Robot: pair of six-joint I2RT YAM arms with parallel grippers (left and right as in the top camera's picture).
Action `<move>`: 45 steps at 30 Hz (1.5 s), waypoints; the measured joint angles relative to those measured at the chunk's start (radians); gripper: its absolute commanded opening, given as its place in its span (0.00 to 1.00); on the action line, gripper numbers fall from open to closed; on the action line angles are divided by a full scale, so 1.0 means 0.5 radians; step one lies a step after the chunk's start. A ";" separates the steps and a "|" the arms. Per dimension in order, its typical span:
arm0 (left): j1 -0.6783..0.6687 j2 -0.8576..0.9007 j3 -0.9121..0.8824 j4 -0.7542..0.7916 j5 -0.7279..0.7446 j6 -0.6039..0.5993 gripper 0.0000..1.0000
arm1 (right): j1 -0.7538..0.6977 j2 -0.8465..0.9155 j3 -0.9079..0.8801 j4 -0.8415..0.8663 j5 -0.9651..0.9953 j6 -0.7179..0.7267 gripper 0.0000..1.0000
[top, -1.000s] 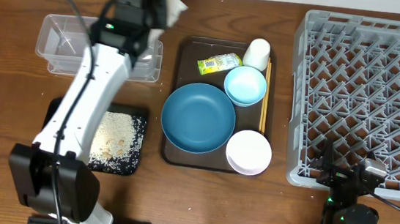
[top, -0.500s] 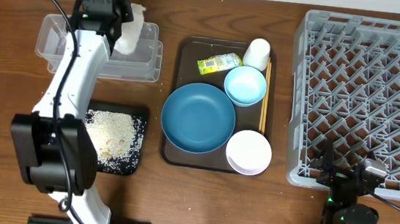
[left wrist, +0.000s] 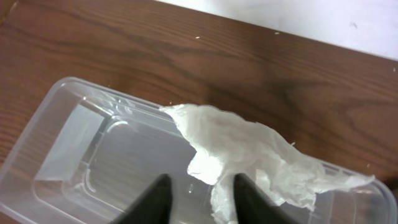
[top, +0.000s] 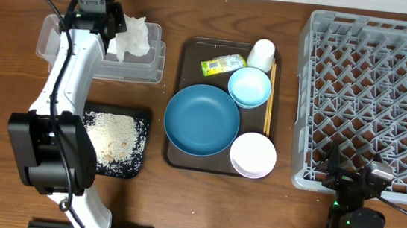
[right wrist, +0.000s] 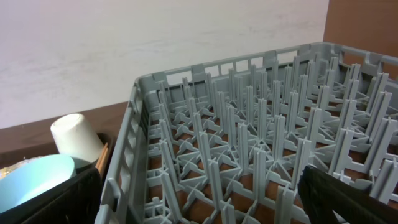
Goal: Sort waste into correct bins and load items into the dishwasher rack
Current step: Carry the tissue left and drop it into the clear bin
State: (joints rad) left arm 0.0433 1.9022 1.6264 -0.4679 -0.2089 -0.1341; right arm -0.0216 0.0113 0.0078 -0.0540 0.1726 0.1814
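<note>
Crumpled white tissue (left wrist: 249, 149) lies draped over the far end of a clear plastic bin (left wrist: 81, 155), part inside and part resting on the rim. We see this bin at the back left of the wooden counter (top: 2, 109). The left pincer (left wrist: 199, 194) hangs just above it, its two dark fingers spread a little. A tail of the tissue sits between them, close to the one on the right of the wrist view. From the overhead view, most of the tissue lies to the right of that pincer.

In front of the clear bin stands a black bin (top: 143, 149) holding pale, rice-like scraps (top: 119, 139).

At the middle of the counter is a brown tray (top: 194, 57). On it we see a large blue bowl (top: 201, 119) and a small light blue bowl (top: 249, 86). A white bowl (top: 253, 155) sits at the front right corner. A white cup (top: 262, 55) stands upside down at the back. A yellow-green packet (top: 222, 64) sits just left of the cup. Wooden chopsticks (top: 269, 105) run along the tray's right edge.

A grey dishwasher rack (top: 373, 100) fills the right side of the counter, with nothing loaded in the pegs we can see. The right pincer (right wrist: 199, 186) hovers at the rack's front edge, fingers spread wide and holding nothing.
</note>
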 measured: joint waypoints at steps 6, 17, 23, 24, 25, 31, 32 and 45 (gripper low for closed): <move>0.000 0.000 0.000 0.002 0.004 -0.008 0.47 | 0.000 0.000 0.000 0.000 0.000 0.000 0.99; 0.000 0.028 0.000 0.614 0.410 -0.008 0.52 | 0.000 0.000 0.000 0.000 -0.001 0.000 0.99; 0.000 0.222 0.000 0.697 0.511 -0.007 0.59 | 0.000 0.000 0.000 0.000 -0.001 0.000 0.99; -0.001 0.258 -0.001 0.695 0.518 -0.005 0.60 | 0.000 0.000 0.000 0.000 -0.001 0.000 0.99; -0.001 0.297 -0.001 0.692 0.524 -0.008 0.59 | 0.000 0.000 0.000 0.000 0.000 0.000 0.99; 0.000 0.379 -0.002 0.667 0.533 -0.009 0.57 | 0.000 0.000 0.000 0.000 -0.001 0.000 0.99; 0.000 0.376 -0.002 0.666 0.533 -0.008 0.57 | 0.000 0.000 0.000 0.000 0.000 0.000 0.99; 0.000 0.218 -0.002 0.185 0.550 -0.008 0.41 | 0.000 0.000 0.000 0.000 0.000 0.000 0.99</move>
State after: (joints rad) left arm 0.0433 2.0113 1.6253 -0.3756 0.0662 -0.1379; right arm -0.0216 0.0113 0.0078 -0.0540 0.1726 0.1814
